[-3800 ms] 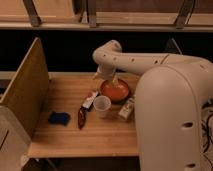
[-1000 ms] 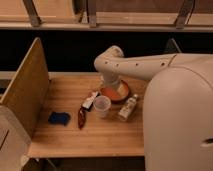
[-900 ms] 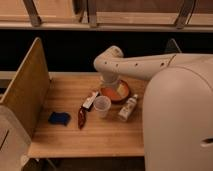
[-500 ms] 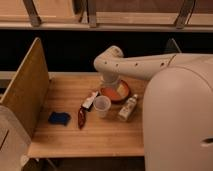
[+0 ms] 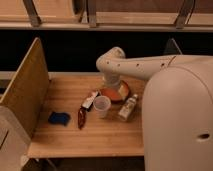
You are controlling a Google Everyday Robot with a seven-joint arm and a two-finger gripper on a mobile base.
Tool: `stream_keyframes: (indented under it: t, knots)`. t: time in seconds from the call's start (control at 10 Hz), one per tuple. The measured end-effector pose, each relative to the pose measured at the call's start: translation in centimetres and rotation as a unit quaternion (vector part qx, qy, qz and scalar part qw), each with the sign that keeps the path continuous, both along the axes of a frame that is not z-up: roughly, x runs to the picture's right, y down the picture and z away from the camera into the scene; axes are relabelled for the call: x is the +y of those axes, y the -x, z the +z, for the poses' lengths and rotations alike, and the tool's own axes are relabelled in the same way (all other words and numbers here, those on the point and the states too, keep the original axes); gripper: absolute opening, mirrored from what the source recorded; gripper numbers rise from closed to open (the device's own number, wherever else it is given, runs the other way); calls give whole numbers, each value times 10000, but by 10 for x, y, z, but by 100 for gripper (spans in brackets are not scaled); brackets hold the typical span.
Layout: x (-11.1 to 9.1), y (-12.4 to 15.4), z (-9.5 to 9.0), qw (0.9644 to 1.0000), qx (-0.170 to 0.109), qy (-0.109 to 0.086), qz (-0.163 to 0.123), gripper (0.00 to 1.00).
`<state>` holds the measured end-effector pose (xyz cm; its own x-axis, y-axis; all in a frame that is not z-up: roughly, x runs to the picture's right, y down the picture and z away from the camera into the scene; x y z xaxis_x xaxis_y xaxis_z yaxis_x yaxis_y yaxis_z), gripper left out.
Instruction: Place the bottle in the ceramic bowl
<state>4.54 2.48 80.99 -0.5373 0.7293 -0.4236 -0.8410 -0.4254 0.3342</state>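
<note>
Clearly the slim, pale translucent bottle (image 5: 127, 108) rests on the plank-wood table (image 5: 70, 142), just right of the translucent cup (image 5: 102, 106) and beside the round, glossy orange bowl (image 5: 121, 93). Its long axis slants, cap toward the back right. Over the bowl hangs the claw (image 5: 111, 86), spread wide, gripping nothing.

White arm (image 5: 137, 65) bent fwd-left from body (image 5: 177, 120), wrist (image 5: 111, 76) down, gripper (image 5: 111, 89) low, jaws apart
</note>
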Motion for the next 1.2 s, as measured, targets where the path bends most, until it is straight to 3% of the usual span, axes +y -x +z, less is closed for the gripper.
stream_keyframes:
  t: [0.9, 1.2]
  knots:
    - [0, 3, 1, 10000, -17, -10, -10, 80]
    - [-1, -12, 17, 9998, 152, 85, 55, 80]
